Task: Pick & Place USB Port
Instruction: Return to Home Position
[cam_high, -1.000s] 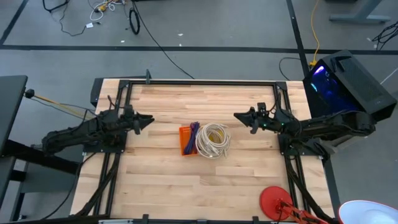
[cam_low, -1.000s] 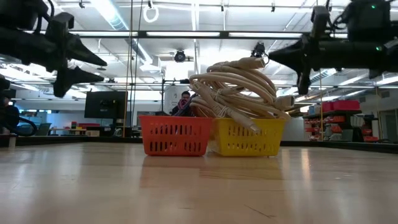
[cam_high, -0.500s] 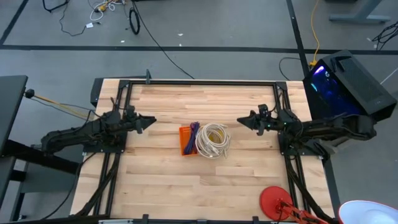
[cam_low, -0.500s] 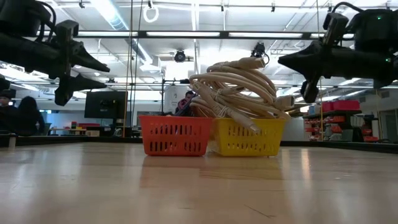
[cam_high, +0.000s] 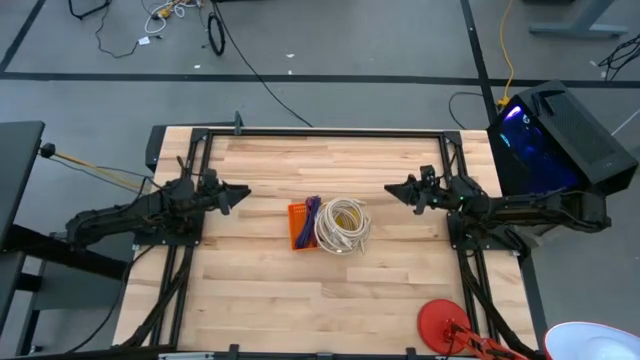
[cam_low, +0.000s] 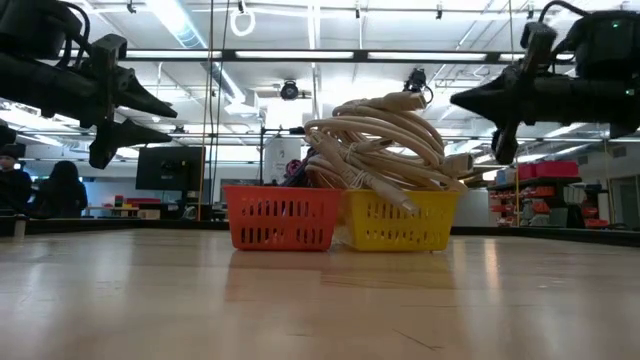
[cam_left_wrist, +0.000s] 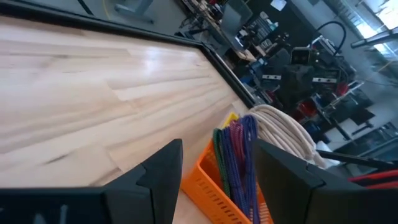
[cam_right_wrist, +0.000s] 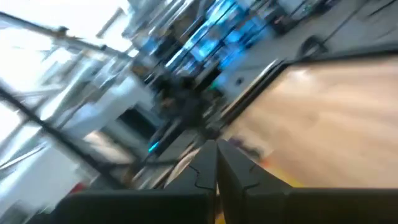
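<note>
An orange basket (cam_high: 297, 226) with purple cords (cam_left_wrist: 237, 153) stands mid-table, beside a yellow basket (cam_low: 399, 222) heaped with a coil of beige cables (cam_high: 343, 224). I cannot pick out a USB port among the cables. My left gripper (cam_high: 241, 192) hovers open above the table, left of the baskets and pointing at them. My right gripper (cam_high: 390, 188) hovers shut and empty to their right, also pointing at them.
A black frame (cam_high: 320, 133) runs along the table's far edge and sides. A red round object (cam_high: 441, 323) lies at the near right corner. Bare wood lies on all sides of the baskets. People show in the room beyond.
My right gripper has drawn back a little toward the table's right edge, away from the baskets. The baskets and cables have kept still.
</note>
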